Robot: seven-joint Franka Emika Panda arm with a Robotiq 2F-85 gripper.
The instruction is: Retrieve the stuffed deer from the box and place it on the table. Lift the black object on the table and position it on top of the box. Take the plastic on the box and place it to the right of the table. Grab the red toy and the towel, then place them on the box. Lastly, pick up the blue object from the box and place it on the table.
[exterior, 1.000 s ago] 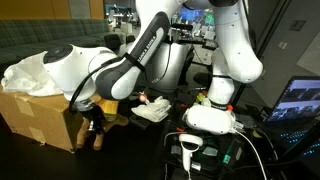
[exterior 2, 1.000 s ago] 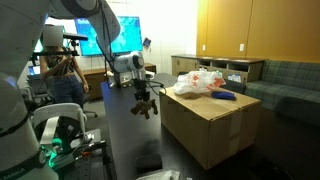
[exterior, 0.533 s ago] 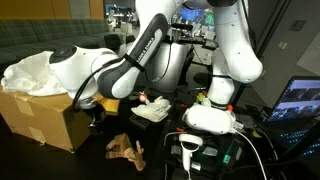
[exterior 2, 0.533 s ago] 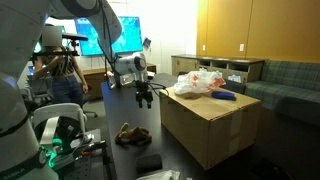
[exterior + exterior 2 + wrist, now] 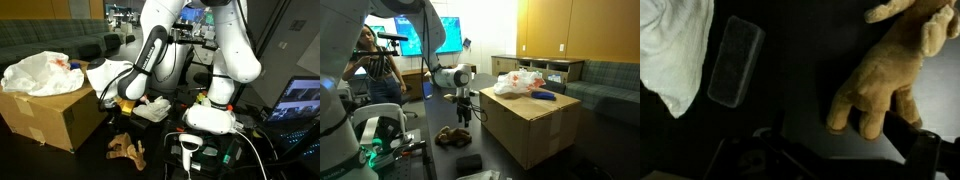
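The tan stuffed deer (image 5: 125, 150) lies on the dark table in front of the cardboard box (image 5: 45, 120); it also shows in an exterior view (image 5: 450, 136) and in the wrist view (image 5: 890, 70). My gripper (image 5: 463, 116) hangs open and empty above the table, just behind the deer, and one dark finger shows in the wrist view (image 5: 925, 150). The black object (image 5: 470, 162) lies flat on the table and shows in the wrist view (image 5: 735, 60). White plastic (image 5: 518, 82) and the blue object (image 5: 545, 96) lie on the box. The white towel (image 5: 152, 112) lies beside the red toy (image 5: 146, 99).
The robot base (image 5: 210, 120) and cables stand at the table's end. A VR controller (image 5: 190, 150) sits near the front edge. A person (image 5: 375, 70) stands by a monitor behind the table. A couch (image 5: 605, 85) is beyond the box.
A second ago my gripper held the deer beside the box. It let go, the deer dropped onto the table, and the gripper has since moved down and away from the box.
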